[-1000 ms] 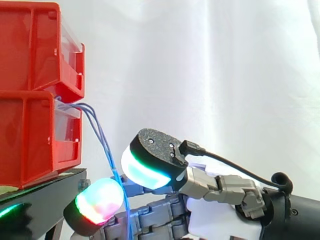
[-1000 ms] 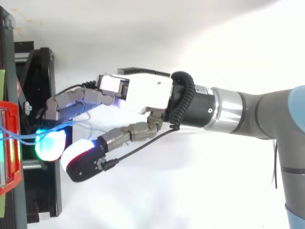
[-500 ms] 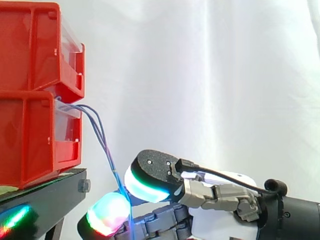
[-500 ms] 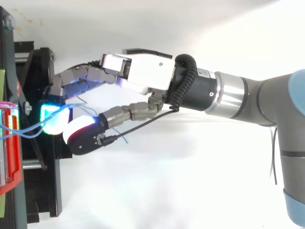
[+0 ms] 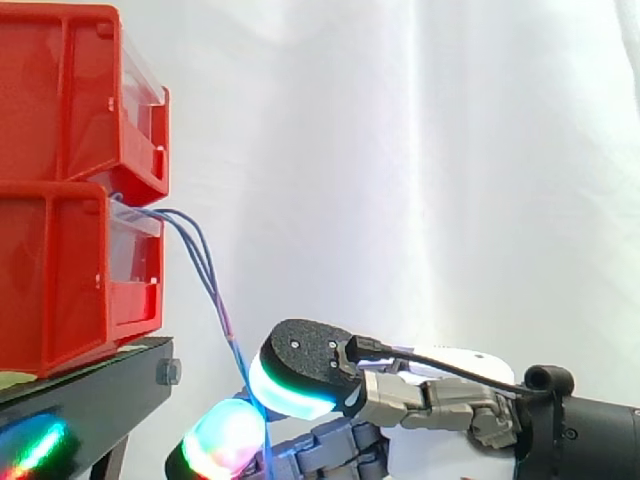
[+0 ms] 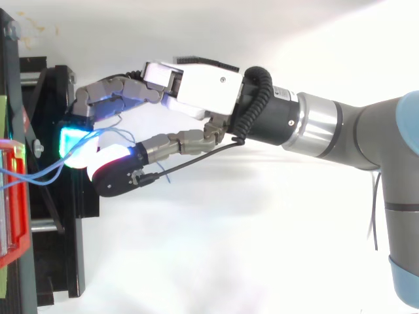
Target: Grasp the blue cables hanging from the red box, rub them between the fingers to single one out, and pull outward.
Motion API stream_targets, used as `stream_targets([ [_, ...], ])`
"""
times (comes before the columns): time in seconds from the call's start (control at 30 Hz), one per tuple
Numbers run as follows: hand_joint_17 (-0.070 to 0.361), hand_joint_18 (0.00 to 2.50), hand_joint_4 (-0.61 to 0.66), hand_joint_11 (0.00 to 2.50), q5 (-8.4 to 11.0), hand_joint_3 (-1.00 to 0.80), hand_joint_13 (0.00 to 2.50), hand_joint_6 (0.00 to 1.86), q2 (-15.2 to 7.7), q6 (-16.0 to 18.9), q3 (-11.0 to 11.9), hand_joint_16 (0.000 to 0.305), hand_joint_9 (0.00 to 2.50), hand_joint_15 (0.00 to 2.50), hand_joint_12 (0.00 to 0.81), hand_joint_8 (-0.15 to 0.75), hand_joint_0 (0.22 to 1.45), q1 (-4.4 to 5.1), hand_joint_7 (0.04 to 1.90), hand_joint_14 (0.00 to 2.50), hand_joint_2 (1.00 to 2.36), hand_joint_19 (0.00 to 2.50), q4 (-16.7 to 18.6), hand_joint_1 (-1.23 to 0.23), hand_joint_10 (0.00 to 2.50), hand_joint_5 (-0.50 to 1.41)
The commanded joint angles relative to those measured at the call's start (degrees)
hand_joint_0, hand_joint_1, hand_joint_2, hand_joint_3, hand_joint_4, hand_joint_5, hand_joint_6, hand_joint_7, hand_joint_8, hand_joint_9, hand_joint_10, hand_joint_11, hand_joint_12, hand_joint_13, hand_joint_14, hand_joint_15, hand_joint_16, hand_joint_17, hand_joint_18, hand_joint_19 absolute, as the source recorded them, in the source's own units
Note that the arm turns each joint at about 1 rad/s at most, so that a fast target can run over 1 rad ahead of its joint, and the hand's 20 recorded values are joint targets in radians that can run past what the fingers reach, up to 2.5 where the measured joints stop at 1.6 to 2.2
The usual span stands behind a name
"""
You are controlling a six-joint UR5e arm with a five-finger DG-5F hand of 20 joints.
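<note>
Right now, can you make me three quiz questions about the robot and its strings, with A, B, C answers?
1. Where do the blue cables go from the lower red bin? A up towards the ceiling; B down to the hand; C flat along the floor.
2. How many red bins are stacked on the black stand? A one; B two; C four.
3. What is the hand doing? A pinching the cables; B spread open, away from them; C making an empty fist.

Answers:
1 B: the cables slope down from the bin to the glowing fingertips.
2 B: the upper red bin sits on the lower one.
3 A: the cables pass between the thumb pad and a finger pad that close on them.
</note>
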Motion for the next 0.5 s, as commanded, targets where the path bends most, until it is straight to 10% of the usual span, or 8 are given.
stream_targets([
  [0.0, 0.115, 0.44, 0.29, 0.22, -0.13, -0.50, 0.57, 0.50, 0.0, 0.4, -0.1, 0.051, 0.82, 0.16, 0.344, 0.272, 0.53, 0.09, 1.19, 0.01, 1.00, 0.32, 0.1, -0.59, 0.01, -0.10],
  [0.47, 0.114, 0.46, 0.30, 0.24, -1.10, -0.50, 0.61, 0.50, 1.9, 0.6, 0.0, 0.051, 0.83, 0.18, 0.343, 0.274, 0.54, -0.17, 1.22, 0.01, 1.00, 0.34, -0.4, -0.59, 0.01, -0.10],
])
